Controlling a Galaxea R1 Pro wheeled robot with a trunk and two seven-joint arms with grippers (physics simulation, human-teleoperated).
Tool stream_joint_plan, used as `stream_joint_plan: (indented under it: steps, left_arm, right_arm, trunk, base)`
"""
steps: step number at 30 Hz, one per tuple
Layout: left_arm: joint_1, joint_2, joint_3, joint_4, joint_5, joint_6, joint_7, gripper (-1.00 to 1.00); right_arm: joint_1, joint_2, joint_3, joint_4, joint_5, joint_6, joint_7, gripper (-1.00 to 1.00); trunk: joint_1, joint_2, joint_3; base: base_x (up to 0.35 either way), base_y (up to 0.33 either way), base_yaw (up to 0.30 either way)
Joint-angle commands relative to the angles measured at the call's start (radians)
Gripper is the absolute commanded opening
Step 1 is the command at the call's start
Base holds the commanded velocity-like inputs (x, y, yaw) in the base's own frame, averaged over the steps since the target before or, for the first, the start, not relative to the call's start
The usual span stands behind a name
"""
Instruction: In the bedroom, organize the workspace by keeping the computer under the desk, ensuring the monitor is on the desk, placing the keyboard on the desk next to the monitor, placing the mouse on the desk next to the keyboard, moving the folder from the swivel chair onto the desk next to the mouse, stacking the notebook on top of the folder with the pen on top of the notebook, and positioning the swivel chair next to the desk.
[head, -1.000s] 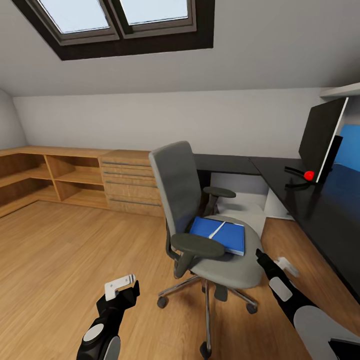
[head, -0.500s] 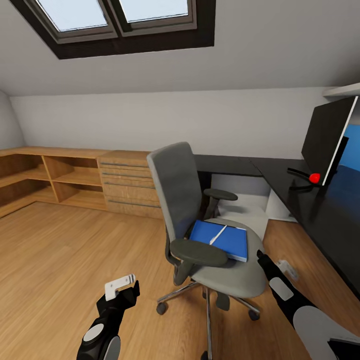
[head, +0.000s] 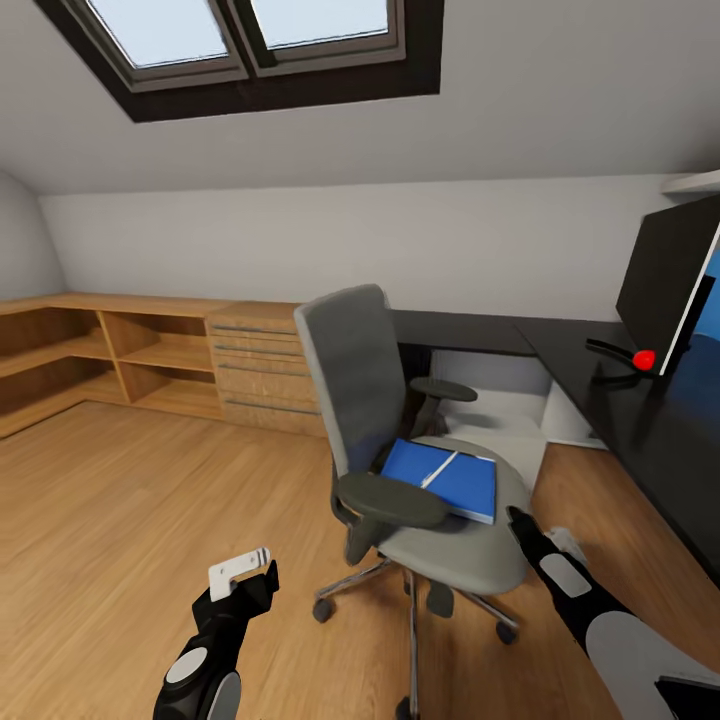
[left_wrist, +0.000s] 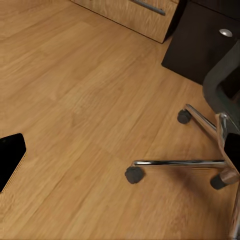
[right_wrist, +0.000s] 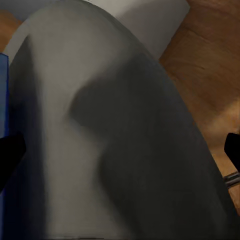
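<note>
Looking down from my head camera, I see the swivel chair (head: 400, 440) standing on the wooden floor (head: 120, 520), and on its grey seat lies the blue folder (head: 445, 478) with a thin white pen (head: 438, 469) resting across it. The folder sits toward the back of the seat, beside the near armrest (head: 392, 500).

The black table (head: 640, 420) runs along my right side. The monitor (head: 668, 285) stands on it, with a small red thing (head: 645, 359) at its foot; I cannot tell what that is. Past the chair, wooden open shelves (head: 90, 360) and a chest of drawers (head: 262, 370) line the far wall under the skylight (head: 240, 40).

My left claw (head: 242, 570) hangs low over bare floor, well apart from the chair, holding nothing; whether its fingers are spread I cannot tell. Its wrist camera adds the chair's chrome legs (left_wrist: 200, 145) and three castors (left_wrist: 134, 174), plus the drawer front (left_wrist: 140, 15).

My right claw (head: 560, 540) is close to the seat's front edge. Its wrist camera shows the grey seat cushion (right_wrist: 115, 140) up close, a sliver of blue folder (right_wrist: 4, 95) at the side, and my dark fingertips (right_wrist: 10, 152) wide apart at either edge, gripping nothing.
</note>
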Motion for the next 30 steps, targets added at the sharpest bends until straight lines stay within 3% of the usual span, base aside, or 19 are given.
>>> stream_joint_plan:
  steps: [1,10,19,30]
  left_arm:
    - [-0.001,0.0,-0.002,-0.001,0.01,0.003,0.009,1.0]
    - [-0.001,0.0,-0.01,0.001,0.01,0.002,0.009,1.0]
    - [-0.001,0.0,-0.06,0.02,0.007,0.003,0.009,1.0]
    - [-0.001,0.0,-0.065,0.025,0.008,0.004,0.007,1.0]
  right_arm:
    - [0.001,0.001,0.003,0.002,-0.016,-0.003,0.003,1.0]
    - [0.0,0.001,0.003,0.002,-0.016,-0.003,0.003,1.0]
    - [0.001,0.004,0.005,0.003,-0.015,-0.004,0.003,1.0]
    - [0.001,0.004,0.005,0.002,-0.015,-0.003,0.005,1.0]
  trunk:
    - [0.0,0.0,0.0]
    - [0.0,0.0,0.007]
    - [0.0,0.0,0.015]
    - [0.0,0.0,0.024]
  base:
    - [0.0,0.0,0.227]
    - [0.0,0.0,0.235]
    - [0.205,0.001,0.236]
    - [0.298,0.04,0.236]
